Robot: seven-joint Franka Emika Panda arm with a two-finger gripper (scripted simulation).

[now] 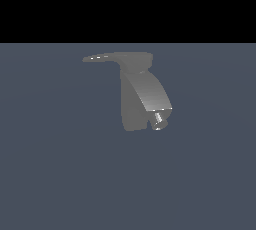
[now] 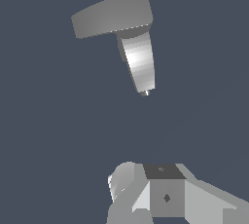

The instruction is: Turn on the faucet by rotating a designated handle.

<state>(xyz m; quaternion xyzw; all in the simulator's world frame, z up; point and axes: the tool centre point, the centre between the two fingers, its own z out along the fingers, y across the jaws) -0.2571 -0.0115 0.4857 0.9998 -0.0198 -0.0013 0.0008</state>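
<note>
The faucet is a matte grey curved block standing on the flat floor, with a short shiny nozzle at its lower end. The handle, a thin flat lever, sticks out from the cap on top toward the exterior view's left. In the wrist view the faucet appears as a grey block. The handle is the wide, flat grey slab across the top. My gripper shows only in the wrist view, well apart from the handle's tip. Its fingers lie together with nothing between them.
A plain dark blue-grey floor surrounds the faucet on all sides. A black band fills the top of the exterior view.
</note>
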